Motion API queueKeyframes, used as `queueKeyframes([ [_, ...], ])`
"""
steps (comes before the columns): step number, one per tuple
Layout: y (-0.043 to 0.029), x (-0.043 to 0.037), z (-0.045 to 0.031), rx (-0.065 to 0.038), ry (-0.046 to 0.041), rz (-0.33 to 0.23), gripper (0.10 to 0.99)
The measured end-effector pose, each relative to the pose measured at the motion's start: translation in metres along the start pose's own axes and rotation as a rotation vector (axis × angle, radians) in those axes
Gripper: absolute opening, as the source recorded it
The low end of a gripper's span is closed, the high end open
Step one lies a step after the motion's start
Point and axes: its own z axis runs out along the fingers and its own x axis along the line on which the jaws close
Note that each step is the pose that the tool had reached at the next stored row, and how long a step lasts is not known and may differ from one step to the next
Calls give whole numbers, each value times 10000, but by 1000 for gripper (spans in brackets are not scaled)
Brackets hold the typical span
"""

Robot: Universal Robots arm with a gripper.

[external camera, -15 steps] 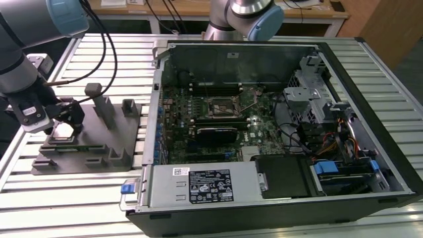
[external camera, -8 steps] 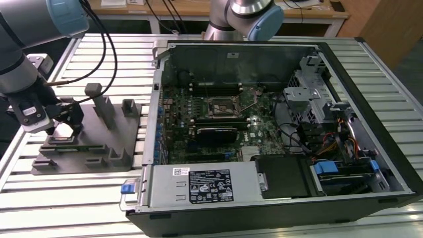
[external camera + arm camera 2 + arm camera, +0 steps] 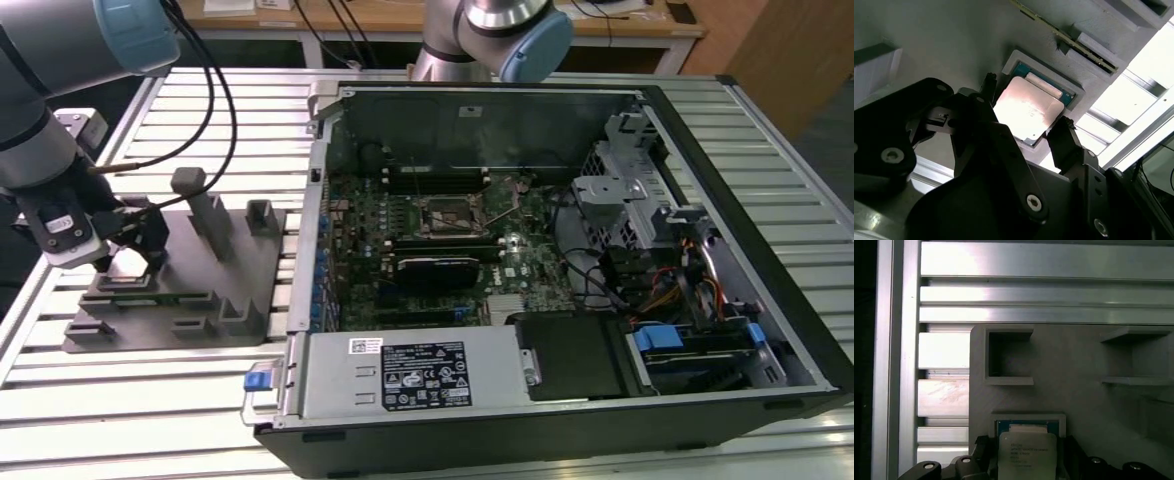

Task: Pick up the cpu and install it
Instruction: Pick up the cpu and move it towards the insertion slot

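One grey robot arm reaches down at the exterior view's left, its black tool (image 3: 127, 262) low over the big grey moulded plastic fixture (image 3: 187, 312) that lies on the slatted aluminium tabletop (image 3: 174, 400). To the exterior view's right of the fixture, just beside it, lies an open black computer case (image 3: 754, 190). Inside it are a green motherboard (image 3: 400, 255) and a square metal socket (image 3: 447, 215) near the board's middle.

In the second wrist view, the small flat square cpu (image 3: 1026, 112), with its pale silver-grey metal top, sits in a shallow square recess of the fixture (image 3: 954, 40). The tool (image 3: 1027, 103) straddles it, one of its black fingers (image 3: 988, 90) at one edge of the chip and the other at the opposite corner. The jaws stand apart, close to the cpu but not clamped on it. Bright tabletop (image 3: 1134, 100) slats show past the fixture's edge.

In the first wrist view, the cpu (image 3: 1026, 455) lies in the same recess with its green border showing around the metal top. The tool (image 3: 1026, 452) is spread to both sides of it, with a dark gap on each side. Beyond the recess the fixture (image 3: 1079, 360) has an empty square pocket, and beyond that are the tabletop (image 3: 1029, 295) slats.
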Motion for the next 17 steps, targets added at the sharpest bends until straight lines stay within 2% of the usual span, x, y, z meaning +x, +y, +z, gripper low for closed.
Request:
queueKeyframes([
  [4,0,0,-6,10,0,-17,678],
  [9,0,1,-5,140,8,-184,678],
  [17,-1,5,-4,99,7,-184,678],
])
